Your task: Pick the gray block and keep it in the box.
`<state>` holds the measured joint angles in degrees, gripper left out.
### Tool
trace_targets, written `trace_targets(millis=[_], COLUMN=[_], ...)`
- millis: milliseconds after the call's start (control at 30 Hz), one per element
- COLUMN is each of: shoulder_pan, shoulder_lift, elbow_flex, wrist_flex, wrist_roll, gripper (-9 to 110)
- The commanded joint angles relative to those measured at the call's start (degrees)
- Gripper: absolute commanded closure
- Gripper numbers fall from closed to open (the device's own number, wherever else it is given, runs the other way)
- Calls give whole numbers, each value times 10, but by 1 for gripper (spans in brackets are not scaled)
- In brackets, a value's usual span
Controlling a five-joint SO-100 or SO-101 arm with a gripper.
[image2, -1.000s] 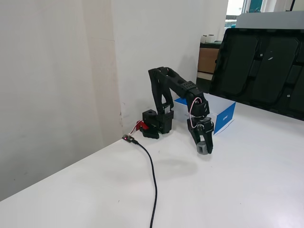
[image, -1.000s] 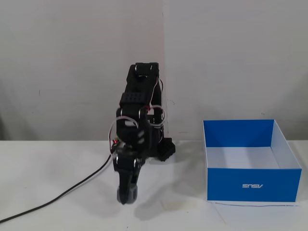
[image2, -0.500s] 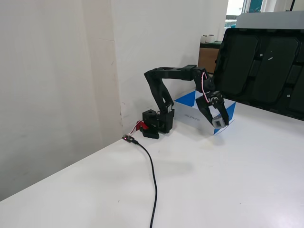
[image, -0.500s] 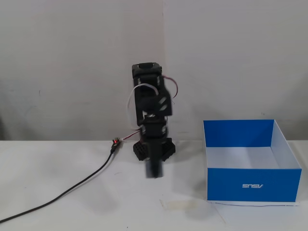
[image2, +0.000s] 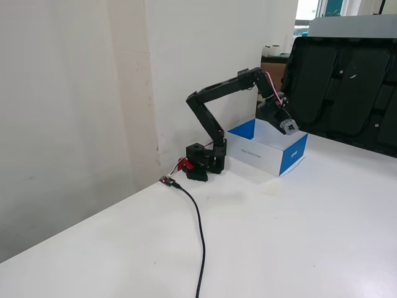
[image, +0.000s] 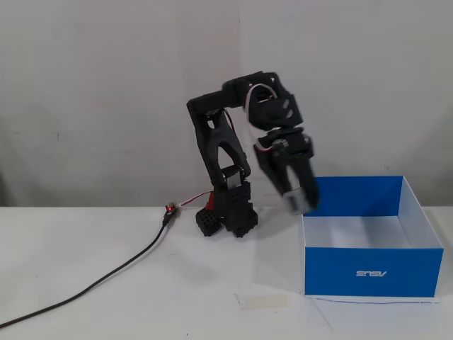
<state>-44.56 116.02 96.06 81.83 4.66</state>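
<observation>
Nearest your camera, a black cable (image2: 200, 230) snakes across the white table (image2: 298, 236) toward the arm's base (image2: 205, 166), ending at a small connector with red and white wires. You can see the same cable (image: 106, 273) in a fixed view coming in from the lower left, and a flat pale tape strip (image: 263, 302) lying on the table just in front of the box's left corner. Your arm (image: 226, 142) is folded up and over, with the gripper (image: 301, 202) pointing down at the near-left corner of the box (image: 371, 265), just above its rim. Look between the fingers and you'll find the gray block (image: 296, 201) clamped there, also visible as a pale lump at the gripper (image2: 289, 126) beside the box (image2: 291, 155) in a fixed view. Your block hangs at the box's left edge, not touching the floor of the box.
</observation>
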Motion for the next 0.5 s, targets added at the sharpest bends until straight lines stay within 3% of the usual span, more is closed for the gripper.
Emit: trace_targets(millis=[0, 467], shoulder_pan=[-80, -250], shoulder_lift=[33, -34], elbow_flex=[-22, 44], wrist_flex=[-7, -100], wrist_roll=[-4, 9], gripper=[92, 93])
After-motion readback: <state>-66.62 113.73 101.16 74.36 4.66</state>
